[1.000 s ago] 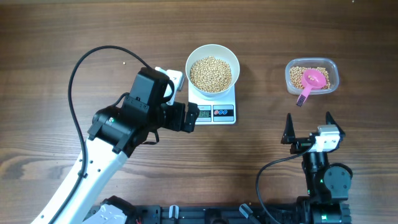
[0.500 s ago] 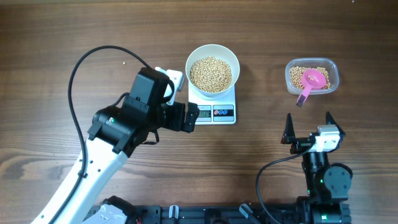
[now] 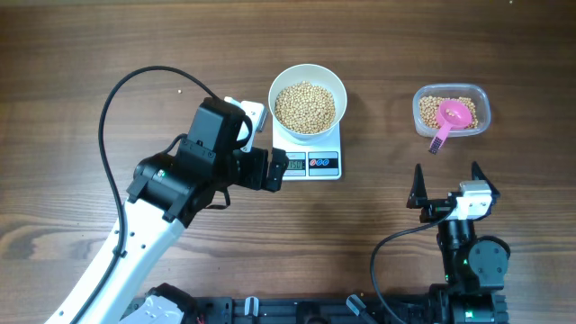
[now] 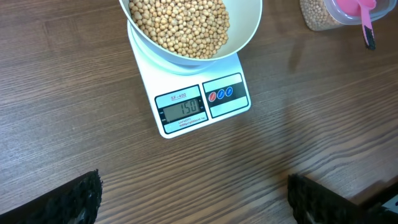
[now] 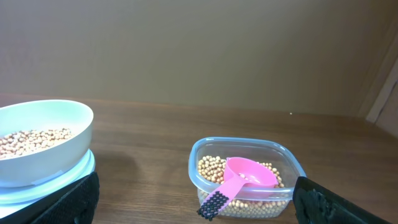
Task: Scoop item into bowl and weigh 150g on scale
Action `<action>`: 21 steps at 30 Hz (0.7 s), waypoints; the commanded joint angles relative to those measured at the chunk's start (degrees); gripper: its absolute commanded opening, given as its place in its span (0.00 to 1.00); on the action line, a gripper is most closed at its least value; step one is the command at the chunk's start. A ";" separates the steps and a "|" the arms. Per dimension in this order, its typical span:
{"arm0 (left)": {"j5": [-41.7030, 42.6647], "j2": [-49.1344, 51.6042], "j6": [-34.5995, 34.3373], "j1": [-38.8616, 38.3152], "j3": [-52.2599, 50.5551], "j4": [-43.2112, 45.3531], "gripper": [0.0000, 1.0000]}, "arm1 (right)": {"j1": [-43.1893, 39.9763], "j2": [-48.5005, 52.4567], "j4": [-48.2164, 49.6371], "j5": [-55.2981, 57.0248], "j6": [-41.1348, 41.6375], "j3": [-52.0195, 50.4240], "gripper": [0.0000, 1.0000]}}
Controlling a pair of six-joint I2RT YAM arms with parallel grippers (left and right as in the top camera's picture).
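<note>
Left gripper (image 3: 279, 168) spread wide, empty; scale (image 4: 186, 78) directly ahead reads 150, bowl (image 4: 247, 20) of beans (image 4: 180, 25) on it. Right gripper (image 3: 447, 186) spread wide, empty; tub (image 5: 195, 173) with scoop (image 5: 245, 174) ahead.

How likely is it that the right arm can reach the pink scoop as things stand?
Probably yes: the pink scoop lies in the open tub ahead of the right arm's open fingers, with nothing standing between them.

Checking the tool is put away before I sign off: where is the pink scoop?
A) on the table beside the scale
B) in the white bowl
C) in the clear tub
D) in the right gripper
C: the pink scoop lies on the beans inside the clear tub, handle over the rim.
</note>
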 commanded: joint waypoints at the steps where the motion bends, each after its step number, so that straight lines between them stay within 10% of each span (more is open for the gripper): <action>1: 0.50 0.11 -0.11 -0.31 0.26 -0.09 1.00 | 0.22 -0.74 0.33 0.96 0.94 -0.07 1.00; 21: 0.72 -0.15 -0.13 -0.31 0.26 -1.62 1.00 | 0.22 -0.74 0.33 0.96 0.94 -0.07 1.00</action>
